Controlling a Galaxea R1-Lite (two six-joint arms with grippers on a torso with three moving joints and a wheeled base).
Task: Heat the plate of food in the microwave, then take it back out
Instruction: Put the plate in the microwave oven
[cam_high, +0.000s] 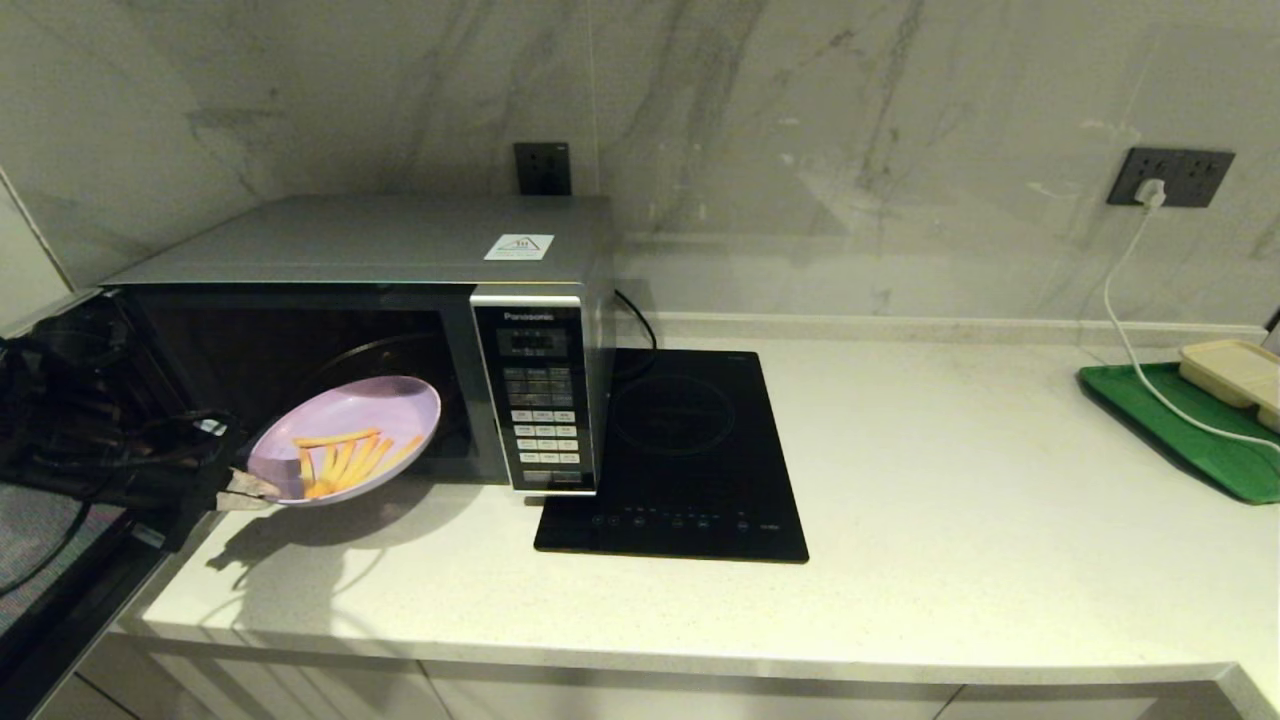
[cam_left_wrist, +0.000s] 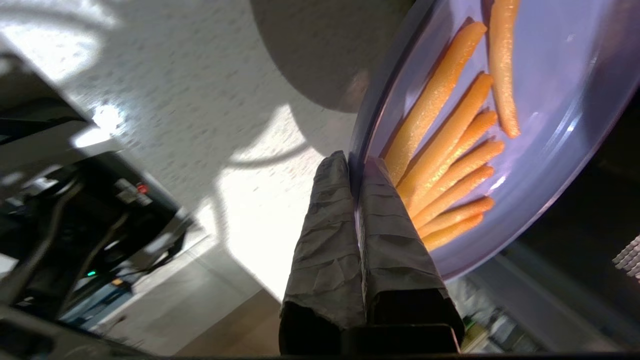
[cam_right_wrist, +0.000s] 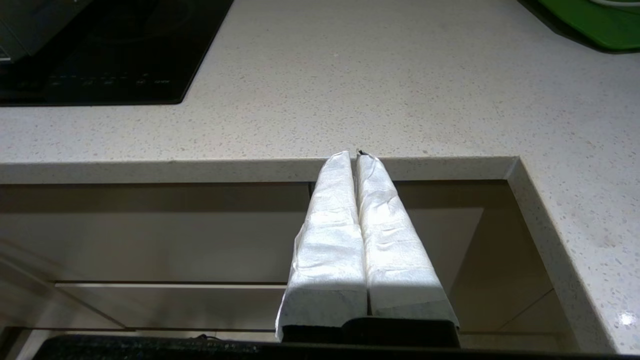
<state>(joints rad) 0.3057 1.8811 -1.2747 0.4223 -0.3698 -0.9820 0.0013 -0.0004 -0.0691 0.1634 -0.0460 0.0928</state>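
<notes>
Head view: the left gripper (cam_high: 240, 488) pinches the near-left rim of the plate (cam_high: 345, 440) and holds it in the air, over the counter (cam_high: 900, 480) near its front-left corner and just in front of the microwave (cam_high: 380, 330). The door (cam_high: 60, 520) hangs open on the left, and the dark cavity lies behind the plate. The plate tilts, its far edge higher than the gripped edge, and the fries (cam_high: 345, 460) have gathered toward the gripper. Whether the plate is on its way in or out cannot be read from here. Either way the plate should be levelled before it travels, and moved slowly enough that the fries do not slide off the low rim. It must also clear the cavity's lower lip and the door.

Left wrist view: the two wrapped fingers (cam_left_wrist: 385, 225) are closed on the plate's rim (cam_left_wrist: 357, 150), one above and one below, with only a short bite on the edge. The fries (cam_left_wrist: 450, 165) lie right next to the upper finger. A grip this shallow could let the plate pivot, so a firm squeeze and no sudden wrist turns seem wise.

Right wrist view: the right gripper (cam_right_wrist: 357, 155) hangs idle, fingers pressed together and holding nothing, just off the counter's front edge (cam_right_wrist: 250, 167), well clear of the cooktop (cam_right_wrist: 100, 60).
</notes>
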